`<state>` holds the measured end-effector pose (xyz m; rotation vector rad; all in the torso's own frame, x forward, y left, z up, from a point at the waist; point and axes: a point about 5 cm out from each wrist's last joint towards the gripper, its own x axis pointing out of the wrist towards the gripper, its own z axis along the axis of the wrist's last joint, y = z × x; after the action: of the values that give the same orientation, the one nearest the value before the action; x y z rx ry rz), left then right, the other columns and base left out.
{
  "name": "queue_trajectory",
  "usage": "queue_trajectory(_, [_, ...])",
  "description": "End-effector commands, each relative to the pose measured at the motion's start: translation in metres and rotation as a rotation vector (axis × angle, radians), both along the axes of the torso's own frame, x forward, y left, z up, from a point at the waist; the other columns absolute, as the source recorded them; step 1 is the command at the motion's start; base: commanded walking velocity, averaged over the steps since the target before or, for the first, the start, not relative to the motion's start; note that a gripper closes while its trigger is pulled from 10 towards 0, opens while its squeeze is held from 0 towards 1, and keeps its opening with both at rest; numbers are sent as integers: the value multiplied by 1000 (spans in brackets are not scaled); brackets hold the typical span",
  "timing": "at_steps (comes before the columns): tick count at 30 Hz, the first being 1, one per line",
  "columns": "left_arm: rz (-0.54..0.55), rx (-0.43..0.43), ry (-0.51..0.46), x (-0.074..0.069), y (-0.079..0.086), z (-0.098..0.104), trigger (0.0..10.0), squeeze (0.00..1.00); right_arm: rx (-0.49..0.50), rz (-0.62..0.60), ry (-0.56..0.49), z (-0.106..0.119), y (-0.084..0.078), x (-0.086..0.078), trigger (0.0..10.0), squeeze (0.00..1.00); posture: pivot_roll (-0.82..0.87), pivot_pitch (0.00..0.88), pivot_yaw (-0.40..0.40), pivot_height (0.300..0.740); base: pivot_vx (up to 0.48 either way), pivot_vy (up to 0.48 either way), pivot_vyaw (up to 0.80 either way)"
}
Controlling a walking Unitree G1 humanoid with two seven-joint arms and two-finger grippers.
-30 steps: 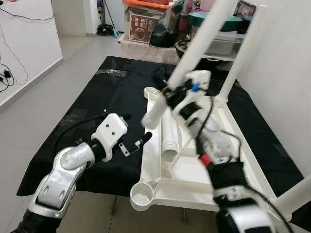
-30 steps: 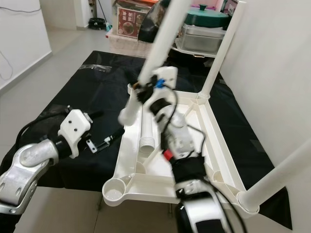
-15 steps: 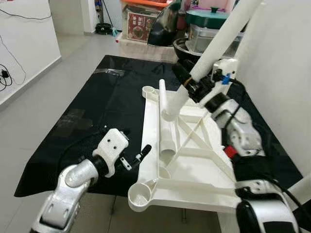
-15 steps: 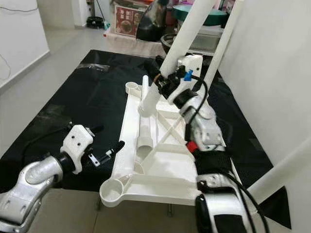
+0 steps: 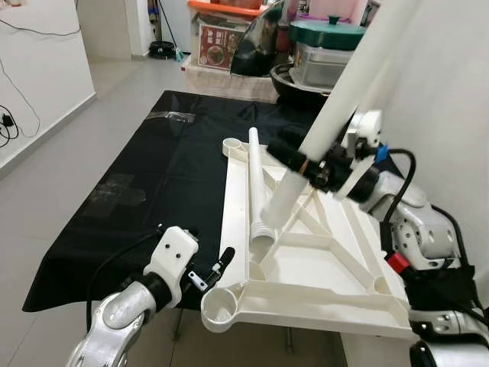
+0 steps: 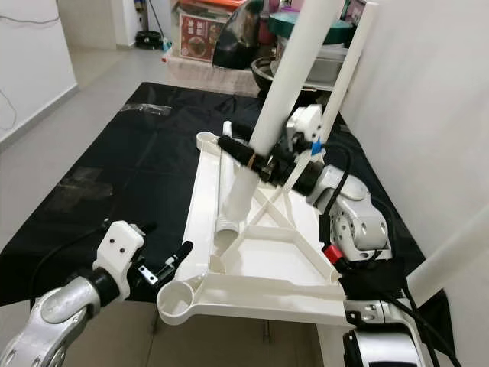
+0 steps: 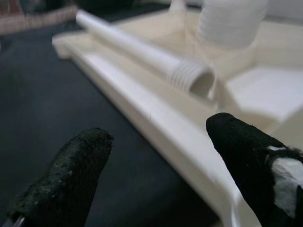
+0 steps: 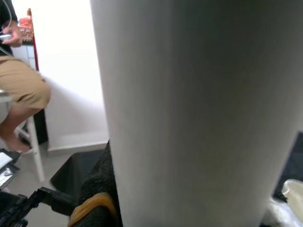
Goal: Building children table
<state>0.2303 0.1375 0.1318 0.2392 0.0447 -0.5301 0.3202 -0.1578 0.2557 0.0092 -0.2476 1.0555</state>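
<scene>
The white children's tabletop (image 5: 306, 294) lies upside down on a black cloth (image 5: 153, 176). My right gripper (image 5: 306, 164) is shut on a white table leg (image 5: 336, 107), held tilted with its lower end just above the frame's middle ribs. In the right wrist view the leg (image 8: 199, 113) is very close. A second leg (image 5: 257, 183) lies loose inside the tabletop along its left rim, threaded end toward me. Another leg (image 6: 348, 76) stands upright at the far right corner. My left gripper (image 5: 208, 256) is open, low beside the near left corner socket (image 5: 221, 310), fingers (image 7: 71, 179) spread.
Storage boxes and a green-lidded pot (image 5: 336, 34) crowd the floor beyond the cloth. A white wall (image 5: 451, 115) runs close on the right. Cables (image 5: 8, 122) hang at the left wall. A seated person (image 8: 19, 90) appears in the right wrist view.
My right gripper has swung the leg rightward, its lower end going from the left rim to over the frame's middle. My left gripper has moved down toward the near left corner.
</scene>
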Motion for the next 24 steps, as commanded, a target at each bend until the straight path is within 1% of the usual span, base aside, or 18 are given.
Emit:
queue_trajectory(1, [18,31,-1,-2,5,-1,10000,0,-16,58,9,-1,4,-7,0,0,69,0,-104,740,0,0,0])
queue_trajectory(4, [30,25,-5,-2,7,0,10000,0,-34,68,19,-5,6,-8,0,0,71,0,-105,740,0,0,0])
queue_trajectory(5, [40,18,-11,-1,8,3,10000,0,-66,80,36,-11,6,-8,0,0,76,0,-108,740,0,0,0])
queue_trajectory(8, [42,20,-12,-1,8,3,10000,0,-80,92,56,-14,5,-9,0,0,76,0,-108,740,0,0,0])
queue_trajectory(11, [34,31,-12,0,6,2,10000,0,-158,151,94,-22,-1,-15,0,0,74,0,-106,740,0,0,0])
queue_trajectory(12, [34,31,-12,0,6,2,10000,0,-158,151,94,-22,-1,-15,0,0,74,0,-106,740,0,0,0])
queue_trajectory(14, [31,32,-13,0,5,2,10000,0,-180,191,118,-21,-5,-21,0,0,71,0,-104,740,0,0,0])
queue_trajectory(16, [31,32,-13,0,5,2,10000,0,-180,191,118,-21,-5,-21,0,0,71,0,-104,740,0,0,0])
queue_trajectory(18, [27,29,-12,0,5,2,10000,0,-203,249,156,-20,-10,-27,0,0,69,0,-103,740,0,0,0])
queue_trajectory(19, [25,28,-11,0,5,2,10000,0,-208,275,174,-20,-11,-30,0,0,69,0,-103,740,0,0,0])
queue_trajectory(20, [23,31,-5,0,5,0,10000,0,-193,300,195,-19,-10,-32,0,0,71,0,-105,740,0,0,0])
queue_trajectory(21, [23,31,-5,0,5,0,10000,0,-193,300,195,-19,-10,-32,0,0,71,0,-105,740,0,0,0])
queue_trajectory(22, [19,46,12,0,6,-4,10000,0,-142,347,224,-16,-7,-36,0,0,76,0,-110,740,0,0,0])
queue_trajectory(24, [19,46,12,0,6,-4,10000,0,-142,347,224,-16,-7,-36,0,0,76,0,-110,740,0,0,0])
